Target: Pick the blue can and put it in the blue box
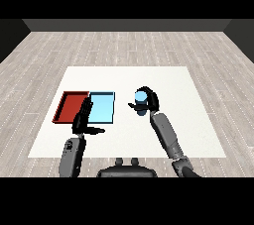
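The white table (pixel 163 78) fills the middle of the head view, a broad pale sheet set on a grey plank floor (pixel 124 45). On its left half, at about nine o'clock from the table's centre, two trays lie side by side with their long edges touching: the red tray (pixel 68 99) on the outside and the light blue tray (pixel 105 97) just inside it. The left forearm (pixel 72 155) comes up from seven o'clock, and the left hand (pixel 82 119) lies with its fingers straight and close together, their tips over the seam between the two trays, the thumb sticking out toward three o'clock; it holds nothing. The right forearm (pixel 166 135) rises from five o'clock, slanting toward eleven. At its end the right hand (pixel 150 101) is curled round the blue can (pixel 141 101), fingers wrapped over the far side and thumb across the near side. The can stands upright in that grasp, a little right of the table's centre, at three o'clock from the light blue tray and apart from it, with white table showing between them.
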You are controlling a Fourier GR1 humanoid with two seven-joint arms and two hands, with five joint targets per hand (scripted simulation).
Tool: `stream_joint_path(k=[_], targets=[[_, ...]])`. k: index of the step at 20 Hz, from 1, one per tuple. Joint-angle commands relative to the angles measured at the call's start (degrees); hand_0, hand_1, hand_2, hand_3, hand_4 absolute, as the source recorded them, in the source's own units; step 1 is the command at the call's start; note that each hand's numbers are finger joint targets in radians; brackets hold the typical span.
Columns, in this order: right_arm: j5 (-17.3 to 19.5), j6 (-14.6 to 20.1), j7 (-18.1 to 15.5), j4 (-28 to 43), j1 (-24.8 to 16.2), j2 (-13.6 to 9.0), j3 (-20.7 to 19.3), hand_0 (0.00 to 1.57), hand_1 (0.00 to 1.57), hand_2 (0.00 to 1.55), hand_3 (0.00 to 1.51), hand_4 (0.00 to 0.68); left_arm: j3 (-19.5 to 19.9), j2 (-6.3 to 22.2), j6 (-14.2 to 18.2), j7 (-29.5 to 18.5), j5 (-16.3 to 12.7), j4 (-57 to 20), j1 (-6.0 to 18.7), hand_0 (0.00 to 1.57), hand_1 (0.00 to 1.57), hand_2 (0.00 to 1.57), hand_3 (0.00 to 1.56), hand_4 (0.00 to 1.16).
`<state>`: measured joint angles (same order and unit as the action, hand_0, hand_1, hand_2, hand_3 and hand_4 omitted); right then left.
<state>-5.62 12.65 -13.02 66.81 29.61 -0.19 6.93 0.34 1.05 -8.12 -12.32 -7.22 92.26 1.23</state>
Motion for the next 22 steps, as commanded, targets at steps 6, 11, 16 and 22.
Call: stream_joint_path(k=[6, 11, 16, 22], targets=[[1.81, -2.22, 1.56, 9.63, -7.52, -0.2, 1.5, 1.49, 1.49, 1.46, 1.44, 0.632, -3.97, -1.02, 1.8, 2.72, -2.33, -5.7, 5.02, 0.0, 0.0, 0.0, 0.0, 0.0], [-1.15, 3.03, 1.82, 5.13, -0.77, 0.19, 5.13, 1.47, 1.47, 1.47, 1.44, 0.627, -11.61, -1.04, 5.89, 6.58, -4.82, -2.68, 4.99, 0.0, 0.0, 0.0, 0.0, 0.0], [1.19, 0.27, 2.81, 8.58, -4.37, 0.16, 4.4, 1.45, 1.45, 1.46, 1.43, 0.608, -15.39, -1.04, 10.55, 4.9, -3.93, -8.7, 8.07, 0.0, 0.0, 0.0, 0.0, 0.0], [-0.09, 0.64, 1.48, 5.36, -1.87, 0.18, 7.21, 1.44, 1.44, 1.45, 1.43, 0.606, -14.7, -1.05, 12.81, 6.61, -3.42, -12.74, 14.35, 0.0, 0.0, 0.0, 0.0, 0.0]])
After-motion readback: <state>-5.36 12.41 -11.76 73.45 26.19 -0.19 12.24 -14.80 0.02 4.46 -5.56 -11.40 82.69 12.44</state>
